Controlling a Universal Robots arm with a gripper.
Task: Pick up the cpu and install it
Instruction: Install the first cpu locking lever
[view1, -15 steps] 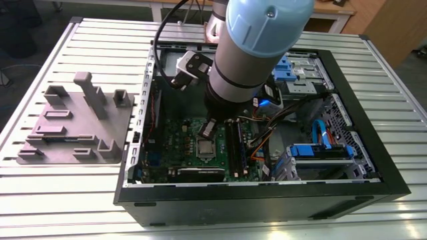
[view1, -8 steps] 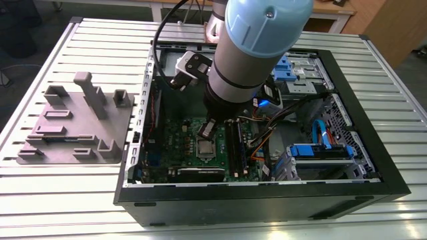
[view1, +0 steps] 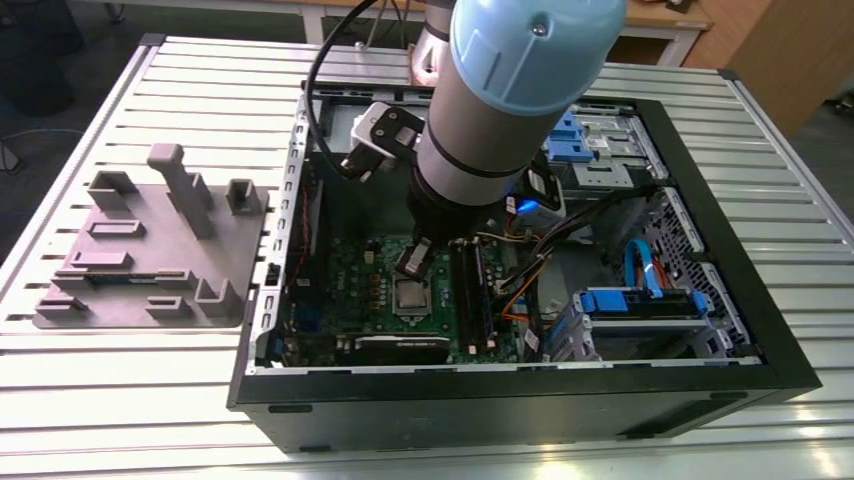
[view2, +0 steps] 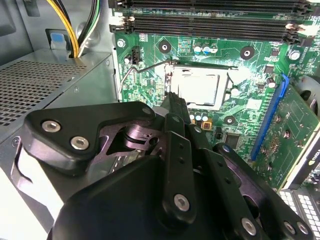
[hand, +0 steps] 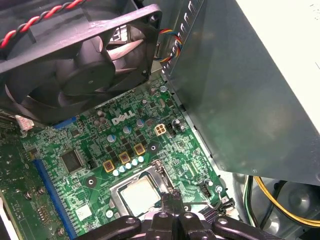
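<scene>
Black two-finger gripper (view2: 172, 100) sits low inside the open black desktop computer case (view1: 721, 385), fingertips pressed together and holding nothing, hovering just above the socket area; the tips also show in the first wrist view (hand: 171, 200). Directly past the fingertips, the cpu, a small flat square chip with silver-grey metal top (view2: 196, 88), lies seated in the metal-framed socket on the green motherboard (view2: 250, 75); same chip in the first wrist view (hand: 141, 194) and the exterior view (view1: 411, 293). Thin wire socket lever (view2: 145, 68) stands raised beside the socket frame. Beyond the socket, long black RAM slots (view2: 210, 22) run across the board. Grey boxy power supply (hand: 250, 90) occupies the case wall next to the board, yellow and black cables (hand: 270, 197) trailing below it. Round black case fan (hand: 80, 60) is mounted at the far end of the board. In the exterior view, blue drive brackets (view1: 641, 300) fill the case on the exterior view's right. Outside the case, a grey moulded fixture tray (view1: 147, 250) rests on the slatted metal table (view1: 120, 400), on the exterior view's left.
</scene>
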